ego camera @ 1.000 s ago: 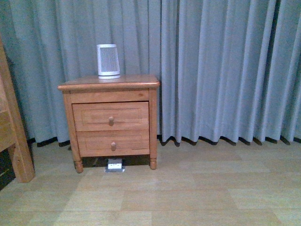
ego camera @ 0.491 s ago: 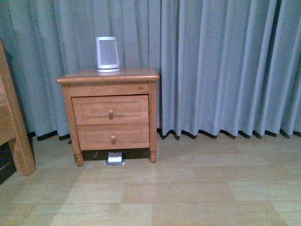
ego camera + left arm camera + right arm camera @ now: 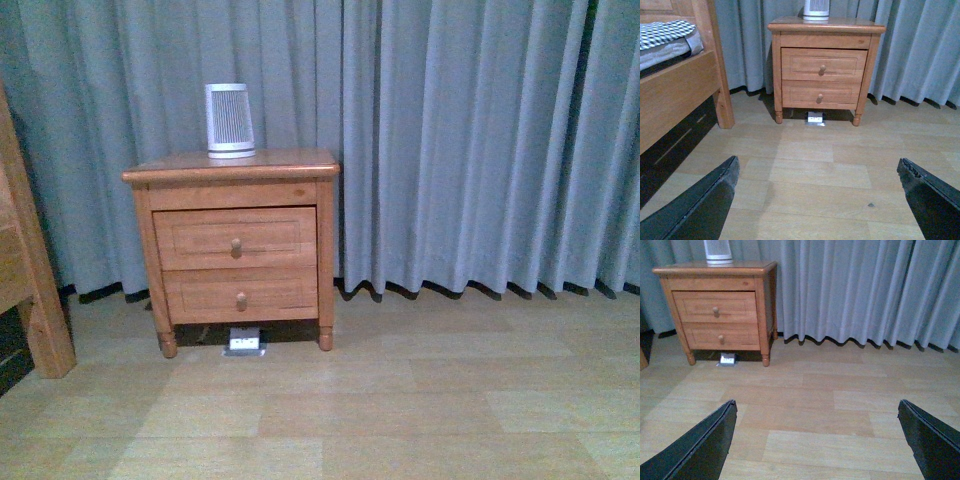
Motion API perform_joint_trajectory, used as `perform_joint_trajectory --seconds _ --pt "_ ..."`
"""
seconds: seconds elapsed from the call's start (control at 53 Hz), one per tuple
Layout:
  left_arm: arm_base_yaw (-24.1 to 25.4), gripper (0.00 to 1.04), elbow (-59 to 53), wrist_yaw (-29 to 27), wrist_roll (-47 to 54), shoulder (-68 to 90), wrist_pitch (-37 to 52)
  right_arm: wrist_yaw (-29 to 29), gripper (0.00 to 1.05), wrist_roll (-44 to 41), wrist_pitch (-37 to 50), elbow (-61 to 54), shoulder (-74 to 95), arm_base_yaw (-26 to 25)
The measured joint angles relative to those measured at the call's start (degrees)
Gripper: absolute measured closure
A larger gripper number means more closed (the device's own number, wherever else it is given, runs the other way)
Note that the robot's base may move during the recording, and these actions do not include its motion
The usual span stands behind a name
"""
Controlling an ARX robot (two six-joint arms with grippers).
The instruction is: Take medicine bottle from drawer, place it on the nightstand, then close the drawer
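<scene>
Approach stage: drawer (image 3: 235, 238) shut, nightstand (image 3: 232, 165) well ahead. L+R jaws wide open, empty. Next: close in, grip knob (image 3: 236, 247), pull.

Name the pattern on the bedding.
The bedding is dark-and-white check, clearest in the left wrist view.

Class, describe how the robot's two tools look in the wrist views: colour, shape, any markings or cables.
The left tool and right tool each show two matte black, wedge-shaped fingers tapering to blunt tips, edges slightly scuffed. No markings or cables are visible; the arms are out of view.
</scene>
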Motion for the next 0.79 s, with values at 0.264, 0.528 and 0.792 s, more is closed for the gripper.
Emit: perform_joint_trajectory --seconds 0.264,0.528,0.792 --pt "0.0 0.07 0.0 0.02 -0.02 0.0 0.0 0.0 0.07 0.0 0.0 0.0 0.0 0.0" --pt "0.0 0.07 0.0 0.02 -0.02 0.0 0.0 0.0 0.07 0.0 0.0 0.0 0.0 0.0" --pt "0.0 0.07 0.0 0.02 -0.02 0.0 0.0 0.0 0.07 0.0 0.0 0.0 0.0 0.0"
